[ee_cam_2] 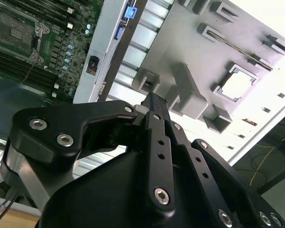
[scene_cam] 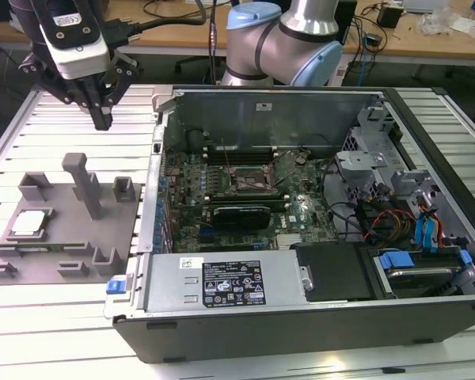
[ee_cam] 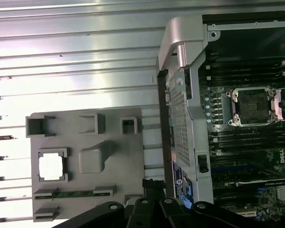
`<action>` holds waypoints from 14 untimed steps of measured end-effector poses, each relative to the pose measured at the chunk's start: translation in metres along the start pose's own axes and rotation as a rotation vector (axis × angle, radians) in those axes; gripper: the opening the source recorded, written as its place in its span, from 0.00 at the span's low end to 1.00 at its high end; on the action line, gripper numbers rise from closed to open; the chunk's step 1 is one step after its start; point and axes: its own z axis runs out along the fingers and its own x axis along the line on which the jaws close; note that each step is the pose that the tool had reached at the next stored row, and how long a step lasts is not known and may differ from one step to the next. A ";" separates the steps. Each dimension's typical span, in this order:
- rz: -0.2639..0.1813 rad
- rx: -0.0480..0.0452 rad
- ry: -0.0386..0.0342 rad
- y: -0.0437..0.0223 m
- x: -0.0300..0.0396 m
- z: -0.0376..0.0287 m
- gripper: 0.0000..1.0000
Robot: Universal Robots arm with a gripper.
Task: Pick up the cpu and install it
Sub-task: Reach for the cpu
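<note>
gripper (scene_cam: 102,120) is closed on nothing, up over the grey tray (scene_cam: 71,233). cpu (scene_cam: 28,223) sits flat in its pocket, so imo a skewed grab cld tilt/jam it.

Slatted aluminium counter (scene_cam: 63,317). Grey moulded fixture plate (scene_cam: 71,229) flat on it, toward exterior view's left. Open computer case (scene_cam: 301,332) on its side just beside plate, toward exterior view's right.

- The arm (scene_cam: 289,39) is standing at the far side of the scene, its grey-and-blue joint bending toward the exterior view's left.
- The wrist (scene_cam: 73,36) is hanging high at the exterior view's far left.
- The gripper (scene_cam: 102,119) is pointing down, its black fingers (ee_cam_2: 156,142) pressing together on nothing.
</note>
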 end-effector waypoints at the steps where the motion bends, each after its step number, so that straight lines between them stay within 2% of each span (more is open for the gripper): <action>1: 0.000 0.0000 0.0000 -0.0001 0.0018 0.0000 0.11; 8: 0.000 -0.0001 0.0000 -0.0009 0.0117 -0.0003 0.11; 14: 0.000 0.0000 0.0000 -0.0018 0.0241 -0.0007 0.11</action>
